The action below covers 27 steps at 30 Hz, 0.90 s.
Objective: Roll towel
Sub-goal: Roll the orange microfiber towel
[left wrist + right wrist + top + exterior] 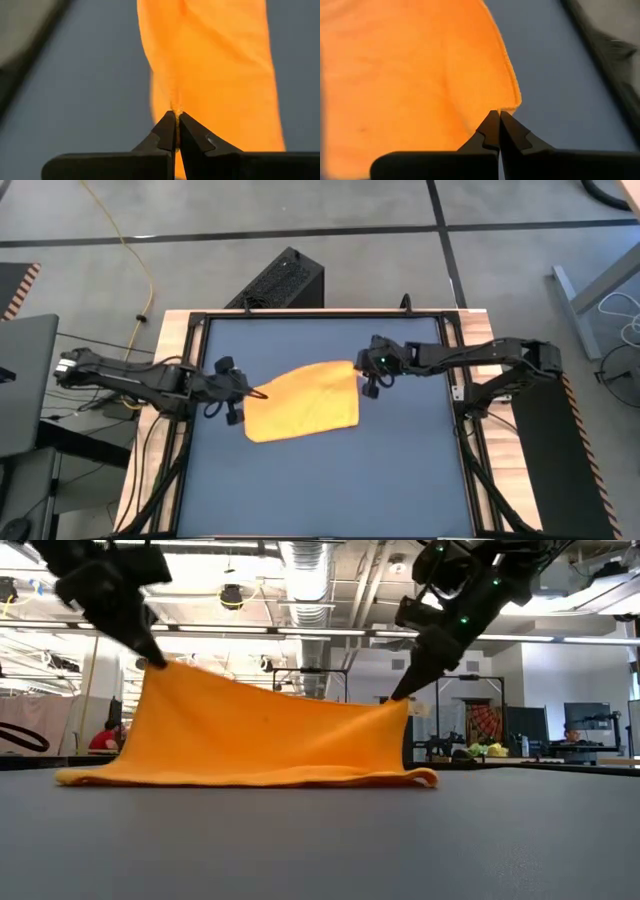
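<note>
- Over the table's middle, left gripper has its two dark fingers pressed together on a corner of the small bright yellow-orange soft cloth towel; left wrist view shows the tips pinching a thin fold of fabric with no gap.
- Right gripper is likewise pinched tight on the towel's opposite corner; right wrist view shows the tips meeting right at the cloth's hemmed edge.
- From towel centre, left gripper sits at about 9 o'clock, right gripper at about 2 o'clock, in the high view.
- Low view: both pinched corners are lifted off the surface, left gripper holding its corner a bit higher than right gripper; the top edge sags between them.
- Towel hangs like a curtain, its lower edge lying on the table with a small fold curled at one end.
- Towel is near the middle of the dark blue-grey flat tabletop, slightly toward 12 o'clock.
- Left arm reaches in from 9 o'clock, right arm from 3 o'clock.
</note>
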### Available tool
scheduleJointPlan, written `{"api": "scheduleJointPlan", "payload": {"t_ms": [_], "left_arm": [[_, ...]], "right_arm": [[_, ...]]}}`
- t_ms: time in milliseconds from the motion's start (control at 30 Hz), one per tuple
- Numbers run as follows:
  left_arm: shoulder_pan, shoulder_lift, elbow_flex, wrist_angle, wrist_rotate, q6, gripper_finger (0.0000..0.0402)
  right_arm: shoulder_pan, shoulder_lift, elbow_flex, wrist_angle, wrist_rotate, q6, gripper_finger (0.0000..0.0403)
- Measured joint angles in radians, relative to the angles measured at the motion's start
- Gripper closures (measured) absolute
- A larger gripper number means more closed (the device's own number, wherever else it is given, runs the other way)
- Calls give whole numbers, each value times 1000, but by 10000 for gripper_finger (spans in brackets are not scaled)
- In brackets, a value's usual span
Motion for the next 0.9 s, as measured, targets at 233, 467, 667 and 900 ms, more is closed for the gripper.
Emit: {"api": "scheduleJointPlan", "payload": {"t_ms": [233, 467, 667, 900], "left_arm": [[-34, 0, -85, 37, 137, -103, 401], [-98, 4, -135, 63, 204, -205, 401], [-145, 42, -149, 113, 209, -262, 401], [-171, 144, -174, 216, 246, -320, 401]], "right_arm": [[93, 7, -82, 13, -148, 21, 385], [177, 7, -161, 78, -151, 118, 385], [205, 7, -201, 129, -142, 159, 385], [207, 7, -202, 131, -141, 221, 374]]}}
